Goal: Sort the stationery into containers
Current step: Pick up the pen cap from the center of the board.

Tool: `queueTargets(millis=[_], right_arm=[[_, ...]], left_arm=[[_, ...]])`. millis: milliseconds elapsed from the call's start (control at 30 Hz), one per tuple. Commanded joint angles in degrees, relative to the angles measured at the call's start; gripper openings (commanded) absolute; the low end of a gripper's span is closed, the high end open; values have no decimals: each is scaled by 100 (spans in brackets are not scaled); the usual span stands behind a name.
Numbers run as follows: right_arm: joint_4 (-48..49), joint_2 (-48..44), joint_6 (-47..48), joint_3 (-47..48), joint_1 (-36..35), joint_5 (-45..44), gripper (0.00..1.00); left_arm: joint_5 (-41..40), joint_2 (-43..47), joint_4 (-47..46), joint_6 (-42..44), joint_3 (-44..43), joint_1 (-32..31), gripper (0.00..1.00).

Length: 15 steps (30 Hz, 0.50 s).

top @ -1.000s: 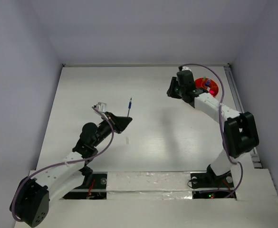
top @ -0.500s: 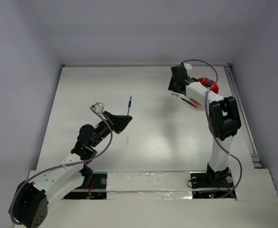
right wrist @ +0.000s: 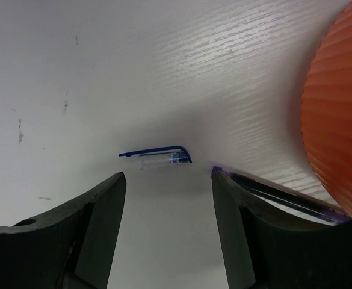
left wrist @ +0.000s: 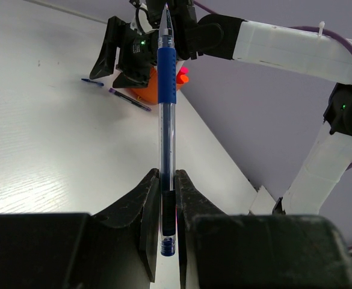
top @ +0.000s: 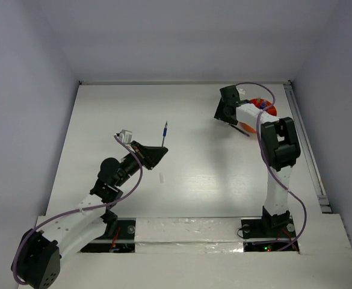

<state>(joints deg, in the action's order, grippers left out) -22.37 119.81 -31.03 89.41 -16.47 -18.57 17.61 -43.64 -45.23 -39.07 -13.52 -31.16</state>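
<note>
Left arm is folded at the elbow, its gripper held level well above the table, well away from the orange cup (top: 266,109), off on its left side. The left gripper (left wrist: 168,180) is clamped tight on a blue pen (left wrist: 166,84), which sticks straight out past the fingertips. Right arm is folded up tall at the elbow, with its wrist dropping down just beside the cup. The right gripper (right wrist: 166,177) has its fingers spread wide with nothing held between them, tips angled downward.

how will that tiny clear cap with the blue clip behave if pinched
The cap looks like thin clear plastic, so probably light and apt to skid on the smooth table. Its round body might roll, though the clip should check that. Lying low, it may slip the open right gripper.
</note>
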Motion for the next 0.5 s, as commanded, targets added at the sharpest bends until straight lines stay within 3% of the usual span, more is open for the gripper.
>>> queueTargets(millis=[0, 467], right_arm=[[172, 24, -149, 208, 47, 300, 65], [93, 473, -88, 648, 47, 371, 60]], left_arm=[[129, 13, -504, -48, 51, -31, 0], [199, -145, -610, -75, 51, -31, 0]])
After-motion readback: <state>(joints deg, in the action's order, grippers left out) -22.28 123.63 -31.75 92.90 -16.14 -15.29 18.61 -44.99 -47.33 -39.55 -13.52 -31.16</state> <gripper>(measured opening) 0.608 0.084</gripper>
